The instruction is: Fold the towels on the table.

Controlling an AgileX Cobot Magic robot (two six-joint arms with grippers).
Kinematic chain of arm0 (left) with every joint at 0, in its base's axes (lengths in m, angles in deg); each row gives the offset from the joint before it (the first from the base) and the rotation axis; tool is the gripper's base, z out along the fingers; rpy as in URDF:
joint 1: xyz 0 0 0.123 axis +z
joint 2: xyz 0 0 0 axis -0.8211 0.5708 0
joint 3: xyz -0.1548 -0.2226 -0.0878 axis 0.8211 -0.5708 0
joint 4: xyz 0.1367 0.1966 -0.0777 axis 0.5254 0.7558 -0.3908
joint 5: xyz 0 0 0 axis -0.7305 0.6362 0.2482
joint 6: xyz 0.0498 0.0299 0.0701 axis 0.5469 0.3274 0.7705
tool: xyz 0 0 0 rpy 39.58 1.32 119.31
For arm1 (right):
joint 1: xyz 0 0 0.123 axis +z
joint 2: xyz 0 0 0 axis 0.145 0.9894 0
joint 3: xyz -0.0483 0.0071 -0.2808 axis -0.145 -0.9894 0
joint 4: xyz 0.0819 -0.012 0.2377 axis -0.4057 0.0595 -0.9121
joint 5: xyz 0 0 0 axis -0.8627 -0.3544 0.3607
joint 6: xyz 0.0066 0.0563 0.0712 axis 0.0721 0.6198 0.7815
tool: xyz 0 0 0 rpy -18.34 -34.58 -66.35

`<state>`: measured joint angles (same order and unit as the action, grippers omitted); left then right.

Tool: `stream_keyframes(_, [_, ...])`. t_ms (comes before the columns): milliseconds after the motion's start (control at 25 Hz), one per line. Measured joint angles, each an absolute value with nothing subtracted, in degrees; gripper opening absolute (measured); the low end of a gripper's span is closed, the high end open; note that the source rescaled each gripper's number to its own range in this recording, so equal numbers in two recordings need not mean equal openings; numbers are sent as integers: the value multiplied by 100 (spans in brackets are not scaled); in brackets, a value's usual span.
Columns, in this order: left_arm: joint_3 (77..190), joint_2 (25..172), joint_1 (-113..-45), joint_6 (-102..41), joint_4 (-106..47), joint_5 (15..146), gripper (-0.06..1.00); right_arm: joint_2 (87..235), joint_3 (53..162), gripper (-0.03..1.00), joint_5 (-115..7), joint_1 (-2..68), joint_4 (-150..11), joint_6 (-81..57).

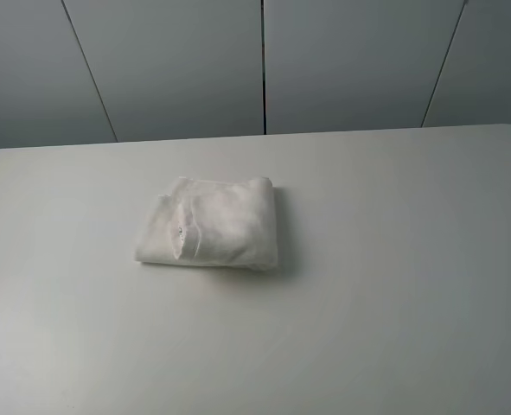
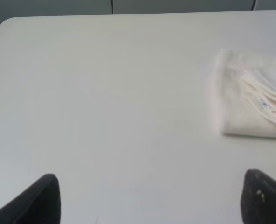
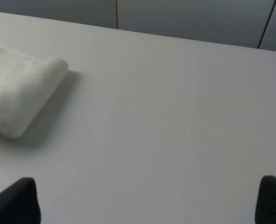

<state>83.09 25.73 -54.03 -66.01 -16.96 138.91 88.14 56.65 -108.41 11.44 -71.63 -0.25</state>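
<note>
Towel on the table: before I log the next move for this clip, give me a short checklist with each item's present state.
1. Towel folded into a compact stack: ok, layered edges and label show in the left wrist view.
2. Towel fully on the table, clear of its edges: ok.
3. Left gripper open and holding nothing: ok.
4. Right gripper open and holding nothing: ok.
5. Both grippers apart from the towel: ok, bare tabletop lies between fingertips and cloth in both wrist views.
6. Fold square and even underneath: cannot tell, the lower layers are hidden.
</note>
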Motion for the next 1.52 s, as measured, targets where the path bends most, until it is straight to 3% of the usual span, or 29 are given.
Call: stream_keyframes(1520, [8309, 2573, -5403, -6601, -1696, 13891, 99, 8814, 5665, 100, -10841, 1144, -7163, -11])
